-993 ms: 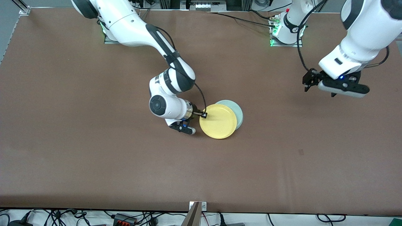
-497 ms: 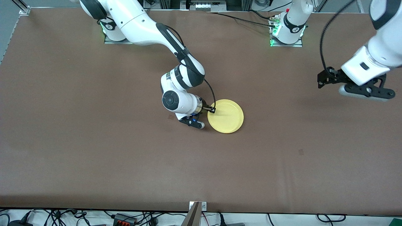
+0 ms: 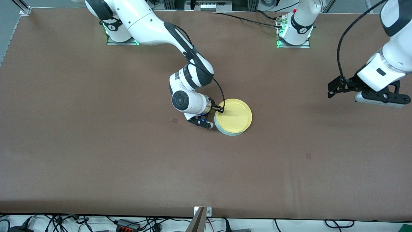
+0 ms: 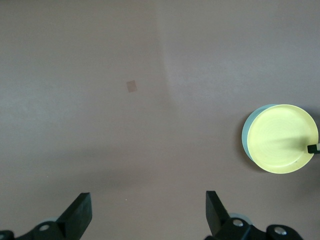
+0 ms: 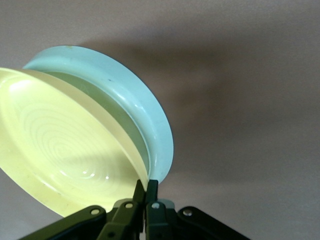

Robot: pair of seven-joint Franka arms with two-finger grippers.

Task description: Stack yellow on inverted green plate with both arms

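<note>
Over the green plate (image 3: 230,132), right pincer (image 3: 220,110) clamps yellow (image 3: 235,115); left pincer (image 3: 370,93) wide.

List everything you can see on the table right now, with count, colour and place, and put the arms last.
yellow plate: one, yellow, mid-table, lying on the green plate, its rim pinched by the right gripper.
green plate: one, pale mint green, under the yellow plate, only its edge showing.
table: one, brown surface.
right gripper: one, black, shut on the yellow plate's rim.
left gripper: one, black, open, in the air over the left arm's end of the table, waiting.
</note>
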